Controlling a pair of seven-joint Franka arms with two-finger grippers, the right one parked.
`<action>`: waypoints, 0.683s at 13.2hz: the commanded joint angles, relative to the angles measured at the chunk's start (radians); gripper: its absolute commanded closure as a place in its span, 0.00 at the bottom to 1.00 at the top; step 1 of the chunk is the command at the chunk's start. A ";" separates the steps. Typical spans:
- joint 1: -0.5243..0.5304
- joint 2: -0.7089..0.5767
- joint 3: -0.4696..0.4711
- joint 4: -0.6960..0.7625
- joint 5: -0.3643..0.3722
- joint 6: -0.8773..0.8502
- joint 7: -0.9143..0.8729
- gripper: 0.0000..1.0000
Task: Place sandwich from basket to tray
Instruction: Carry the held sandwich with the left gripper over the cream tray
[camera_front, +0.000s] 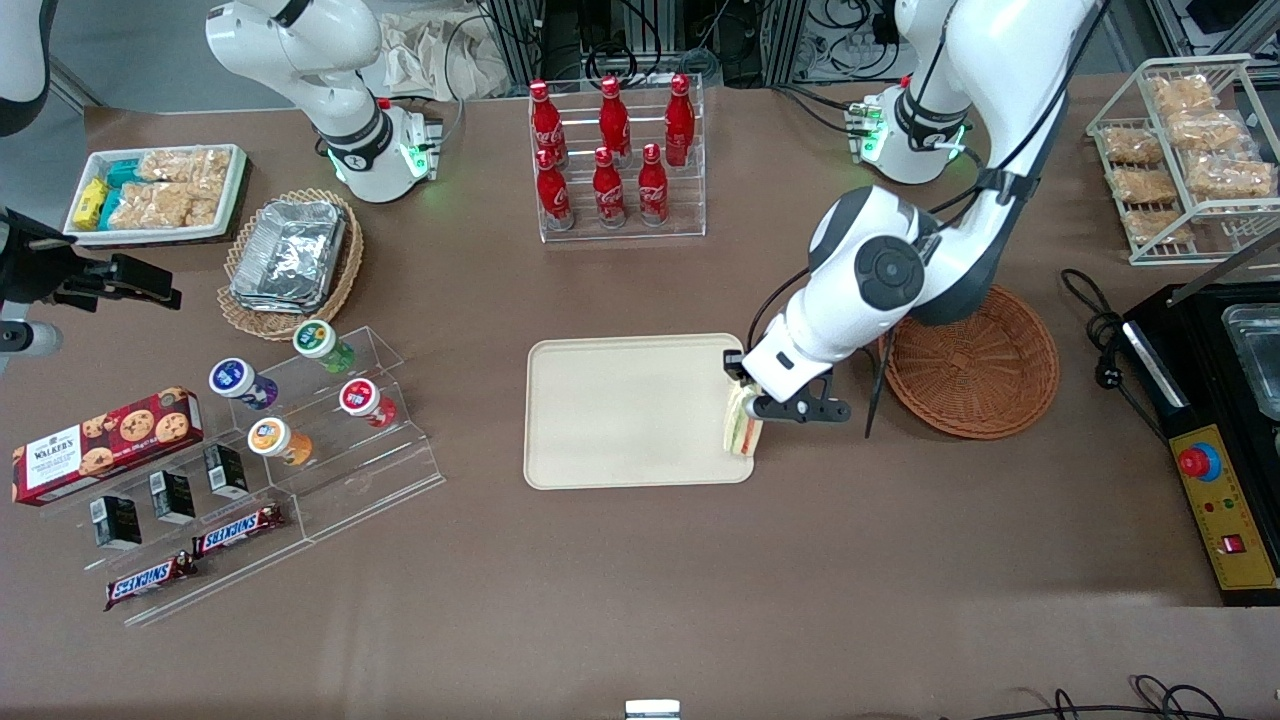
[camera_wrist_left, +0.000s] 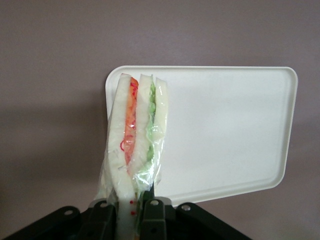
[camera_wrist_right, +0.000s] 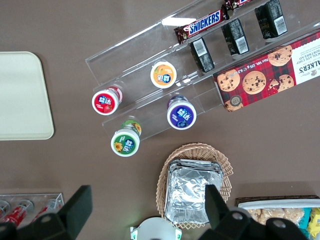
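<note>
Sandwich (camera_wrist_left: 135, 135) pinched in my claw (camera_wrist_left: 134, 205), wrapped in clear film, hanging over the tray (camera_front: 620, 410) at the edge nearest the basket (camera_front: 975, 365). Basket holds nothing, sits on tabletop (camera_front: 700, 560) beside the tray.

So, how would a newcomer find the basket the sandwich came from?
Start at the cream tray, where the gripper holds the sandwich. The basket sits beside it, toward the working arm's end. It is reddish-brown and empty; the paler basket holds foil containers.
</note>
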 joint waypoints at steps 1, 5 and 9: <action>0.000 0.105 -0.007 0.015 -0.002 0.079 -0.075 1.00; -0.034 0.157 0.000 0.015 0.022 0.118 -0.111 1.00; -0.038 0.198 0.001 0.015 0.082 0.145 -0.158 0.78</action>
